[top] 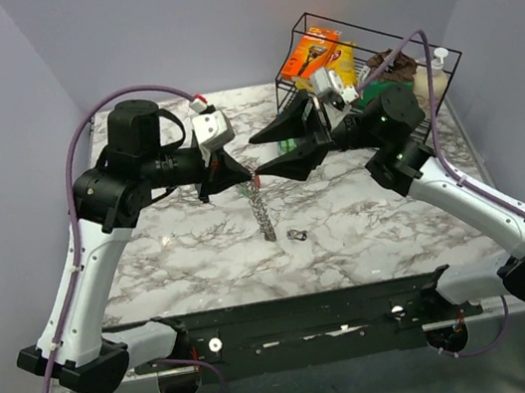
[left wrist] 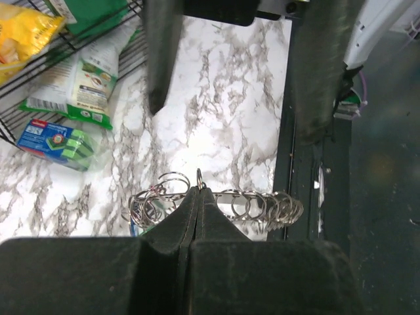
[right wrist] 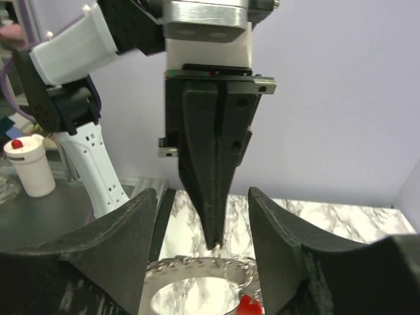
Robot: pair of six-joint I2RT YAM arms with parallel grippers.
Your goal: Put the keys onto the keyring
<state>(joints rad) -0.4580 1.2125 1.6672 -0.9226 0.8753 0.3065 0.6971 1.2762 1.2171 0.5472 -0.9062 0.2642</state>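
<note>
Nearest me, low in the centre of the top view, one loose key (top: 298, 237) lies flat on the table (top: 179, 241), apart from everything else. I read it as the one waiting to be threaded. Just above it in that view the keyring (top: 262, 209) hangs as a string of small wire rings from the left gripper (top: 249, 174). Its lower end reaches down towards the marble, though I can't tell whether it touches. The left gripper is pinched fully closed on the wire loop. In its wrist view the two fingers meet at bottom centre, a bit of ring pokes out above the tips, and small wire rings fan to either side. I take that hold as an anchor, lifting the loop off the table and steadying it so the other arm can work on it. The right gripper (top: 261, 159) faces it from the right, jaws spread wide and holding nothing, one finger on each side of the left fingertips. In its wrist view the left gripper points straight down between its fingers, with the ring and a red key head (right wrist: 246, 305) at the bottom edge. So it is lined up at the loop with no key to add, and my guess is it must fetch the loose one. Farthest back, upper right, the basket (top: 381, 30) of packets sits out of the way.
</note>
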